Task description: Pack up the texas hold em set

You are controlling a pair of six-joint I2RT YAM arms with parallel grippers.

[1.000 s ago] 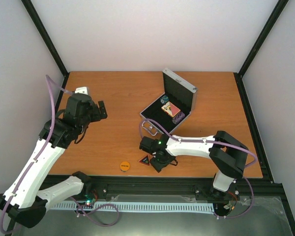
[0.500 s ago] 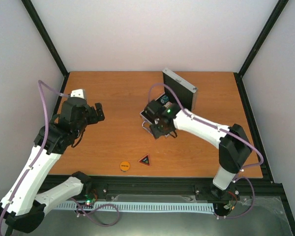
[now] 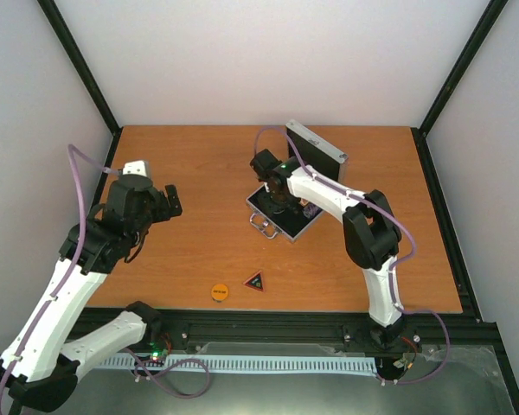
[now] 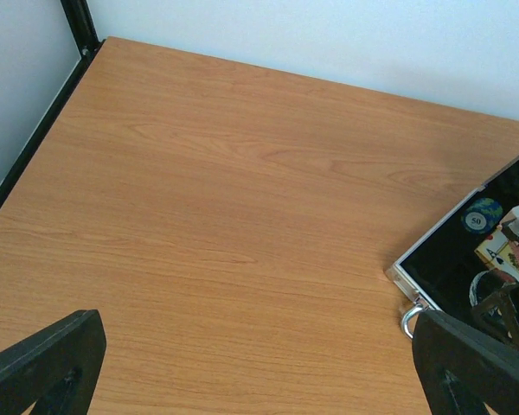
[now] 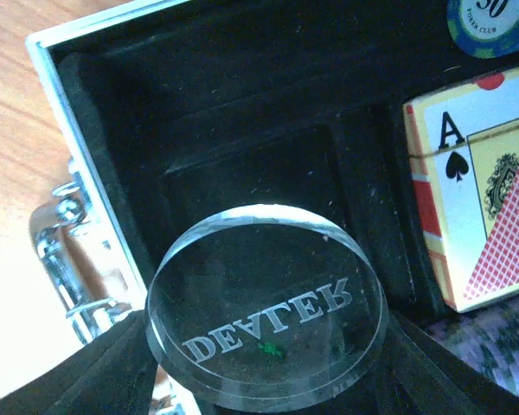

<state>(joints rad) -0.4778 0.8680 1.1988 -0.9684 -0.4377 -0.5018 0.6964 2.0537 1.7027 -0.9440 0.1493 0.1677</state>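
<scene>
While the right end effector [image 5: 268,359] pinches a clear disc [image 5: 268,298] reading "DEALER" over the open case [image 5: 73,104], a "50" chip [image 5: 493,22] and an ace-faced card pack [image 5: 471,199] lie inside; the left end effector [image 4: 259,367] is spread.

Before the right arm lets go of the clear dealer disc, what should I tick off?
1. Grip of the right fingers on the clear disc: ok.
2. Lid of the case open: ok.
3. Disc over the black lining, beside the card pack: ok.
4. Disc's height above the lining: cannot tell.
5. The left fingers open, apart from the case: ok.
6. Everything packed: not ok; orange disc and triangle lie on the table.
</scene>
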